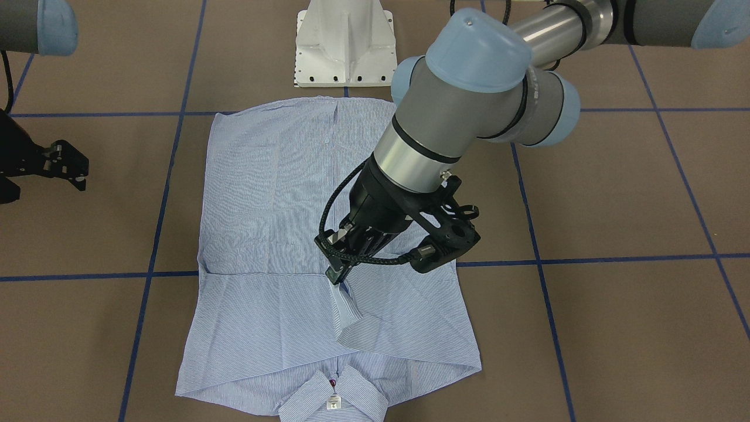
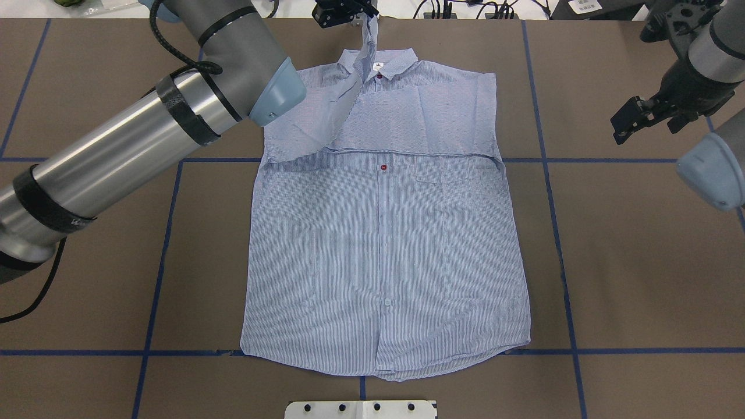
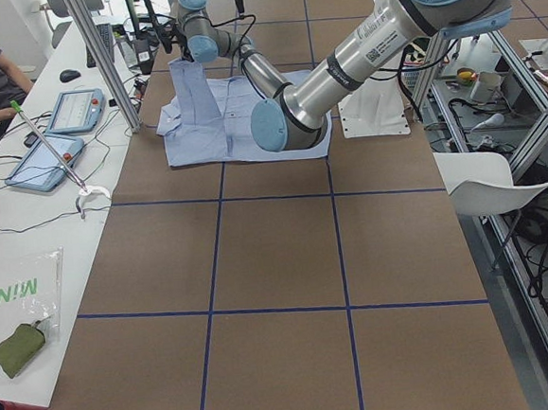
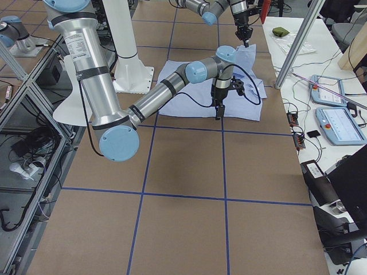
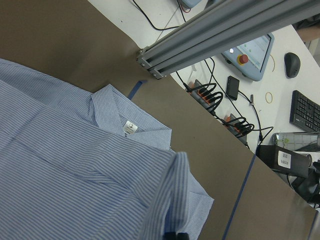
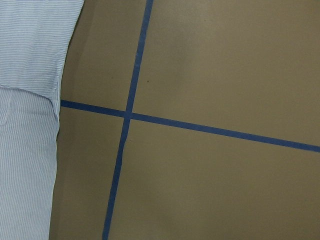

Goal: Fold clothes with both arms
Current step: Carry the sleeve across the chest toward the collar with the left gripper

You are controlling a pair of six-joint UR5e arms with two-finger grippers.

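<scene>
Left end effector (image 1: pixel 338 273): clenched on the sleeve (image 1: pixel 350 319) tip. It is raised over the upper chest so the cloth hangs free of the layers beneath, ready to be carried across.
Right end effector (image 1: pixel 69 168): released and empty, over bare bench (image 1: pixel 615 193) beside the shirt (image 2: pixel 384 250), not touching it. Likely placed clear of the left arm's reach.
Shirt: flat on the bench, front up, buttoned, hem toward the robot, collar (image 1: pixel 334 398) away. A folded layer already lies across the chest.
Step, as judged: sleeve fold-in under way; body folds not yet done.
Risk: the pinch is thin, so the sleeve may slip or drag the shoulder askew.
</scene>
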